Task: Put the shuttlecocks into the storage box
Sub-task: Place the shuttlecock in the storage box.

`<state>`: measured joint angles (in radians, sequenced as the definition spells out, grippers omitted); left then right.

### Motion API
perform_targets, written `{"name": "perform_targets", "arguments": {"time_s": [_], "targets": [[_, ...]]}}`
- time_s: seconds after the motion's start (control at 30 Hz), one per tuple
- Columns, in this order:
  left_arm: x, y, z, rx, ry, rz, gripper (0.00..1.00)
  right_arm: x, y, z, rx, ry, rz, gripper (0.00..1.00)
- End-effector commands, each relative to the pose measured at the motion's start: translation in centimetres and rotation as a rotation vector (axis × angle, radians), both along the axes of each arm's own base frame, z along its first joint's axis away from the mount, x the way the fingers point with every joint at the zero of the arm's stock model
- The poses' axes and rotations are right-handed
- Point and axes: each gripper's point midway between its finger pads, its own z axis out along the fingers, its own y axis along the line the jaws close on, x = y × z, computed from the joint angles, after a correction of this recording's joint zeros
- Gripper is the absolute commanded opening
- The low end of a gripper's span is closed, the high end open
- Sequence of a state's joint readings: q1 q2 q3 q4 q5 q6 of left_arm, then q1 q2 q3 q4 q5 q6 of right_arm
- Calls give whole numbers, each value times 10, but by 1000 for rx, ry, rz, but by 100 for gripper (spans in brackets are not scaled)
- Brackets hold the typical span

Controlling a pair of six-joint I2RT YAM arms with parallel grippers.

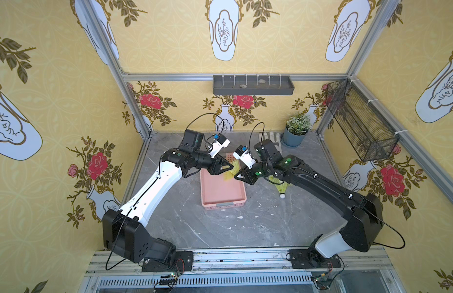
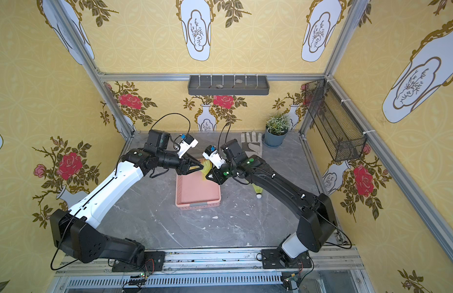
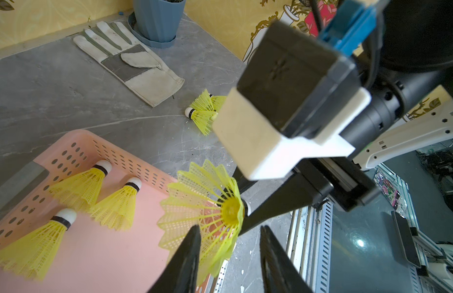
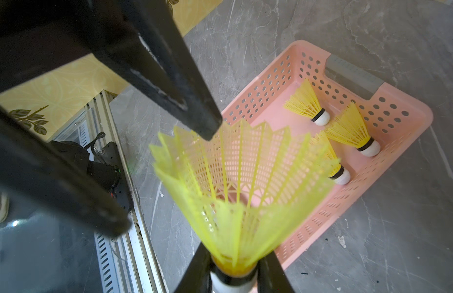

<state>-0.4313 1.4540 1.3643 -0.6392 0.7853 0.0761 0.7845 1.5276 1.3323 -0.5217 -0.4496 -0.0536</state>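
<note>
The right pincer [image 4: 235,266] is clamped on the black-banded base of a shuttlecock [image 4: 240,192], just above its white tip. The yellow skirt is turned toward the left pincer [image 3: 229,229]. The jaws of the left pincer are seen apart, with one finger [image 4: 190,101] set at the rim of the skirt. Whether the skirt is actually touched cannot be told.

The shuttlecock is held in the air above the right-hand edge of the pink basket [image 1: 220,187], clear of its floor. Inside the basket three more shuttlecocks [image 3: 78,187] [image 3: 119,205] [image 3: 35,243] are laid on their sides. They are gathered at the far end, close to a grey handle piece [image 4: 352,76].

The basket is set flat on the grey marbled surface [image 1: 220,228], between the two arms. To the right of it three further shuttlecocks [image 3: 200,119] [image 3: 216,100] are found lying together on the surface, partly covered in both top views by the right arm [image 1: 321,187].

Farther back a white and grey glove [image 3: 134,63] is spread flat on the surface. Just beside it, a small plant in a blue pot [image 1: 295,137] is placed in the far right corner.
</note>
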Motion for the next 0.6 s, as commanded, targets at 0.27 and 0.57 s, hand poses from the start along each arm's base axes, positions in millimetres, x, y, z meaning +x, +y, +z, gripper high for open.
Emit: {"name": "perform_targets", "arguments": {"time_s": [0.27,0.57], "targets": [[-9,-10,-1,1,3,-46,9,2,2,2,7,-18,3,18],[-1,-4,-5,33,-3,21,0,12,-6,2,4,-49,-65,29]]}}
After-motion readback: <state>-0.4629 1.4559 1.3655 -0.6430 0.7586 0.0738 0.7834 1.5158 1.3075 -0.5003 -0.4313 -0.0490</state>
